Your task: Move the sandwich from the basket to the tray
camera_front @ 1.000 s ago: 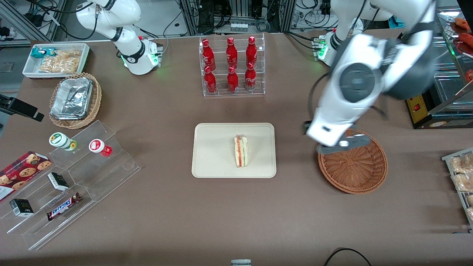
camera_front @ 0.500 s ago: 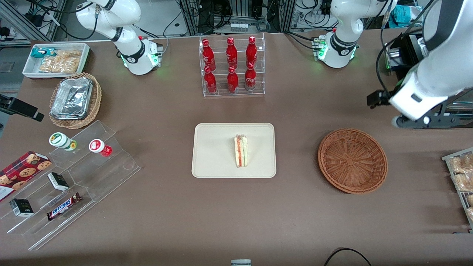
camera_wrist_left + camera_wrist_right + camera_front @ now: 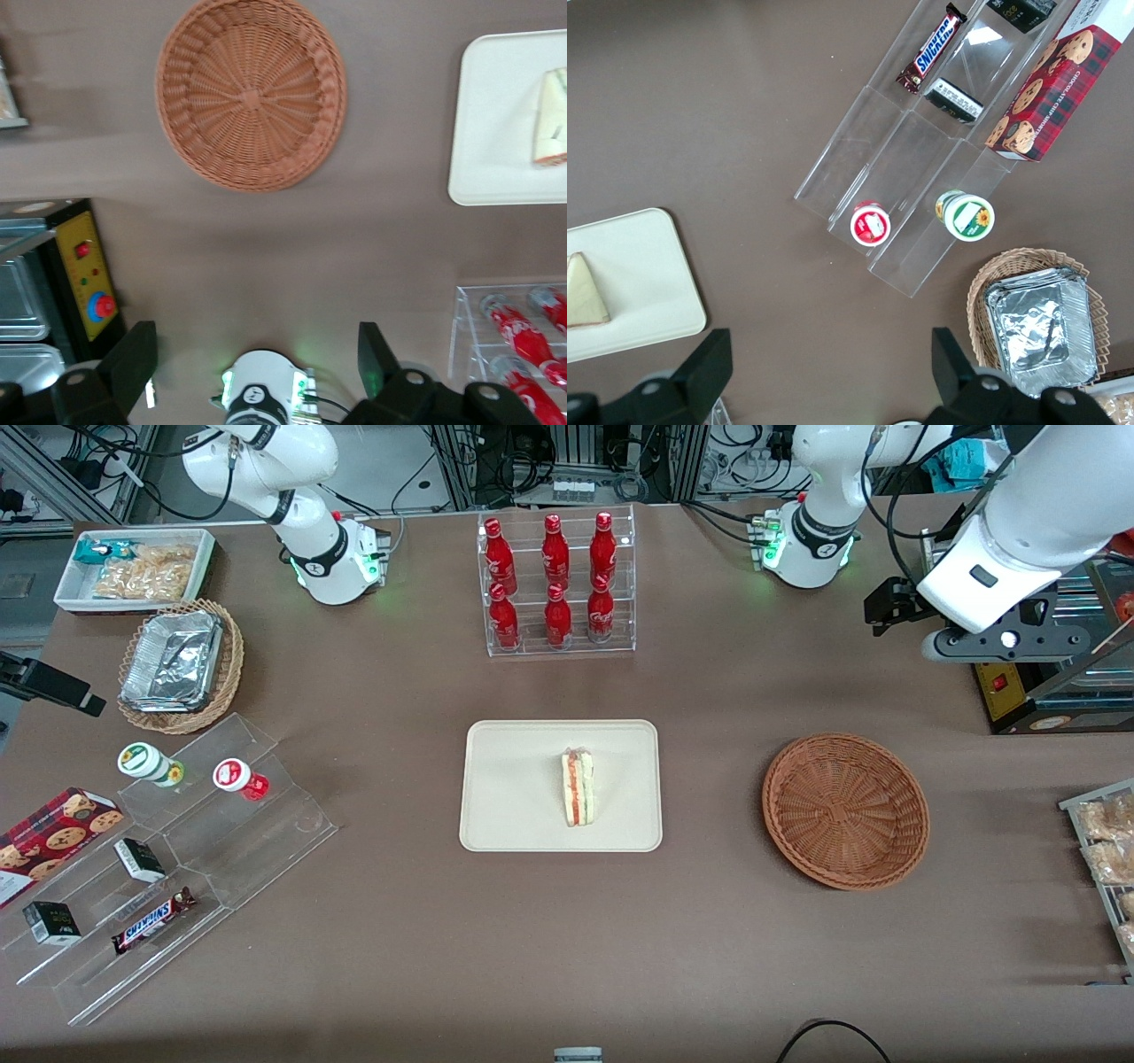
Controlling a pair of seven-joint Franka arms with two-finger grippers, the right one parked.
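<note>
The sandwich [image 3: 578,786], a pale wedge with red and green layers, lies on the cream tray [image 3: 514,779] in the middle of the table. The reddish-brown wicker basket [image 3: 846,810] sits beside the tray toward the working arm's end and holds nothing. My left gripper [image 3: 1003,639] hangs high above the table, farther from the front camera than the basket, near its own arm's base. In the left wrist view the gripper [image 3: 255,359] is open, its dark fingers [image 3: 133,361] wide apart with nothing between them. That view also takes in the basket [image 3: 251,93], tray [image 3: 496,115] and sandwich [image 3: 551,119].
A clear rack of red bottles [image 3: 556,584] stands farther from the camera than the tray. A yellow control box [image 3: 1001,682] and a snack rack [image 3: 1107,841] sit at the working arm's end. An acrylic stand [image 3: 177,850], foil-filled tan basket [image 3: 177,664] and white bin [image 3: 133,567] lie toward the parked arm's end.
My left arm has swung from high above the basket up and away, toward its base at the table's working end. The sandwich has stayed still on the tray.
</note>
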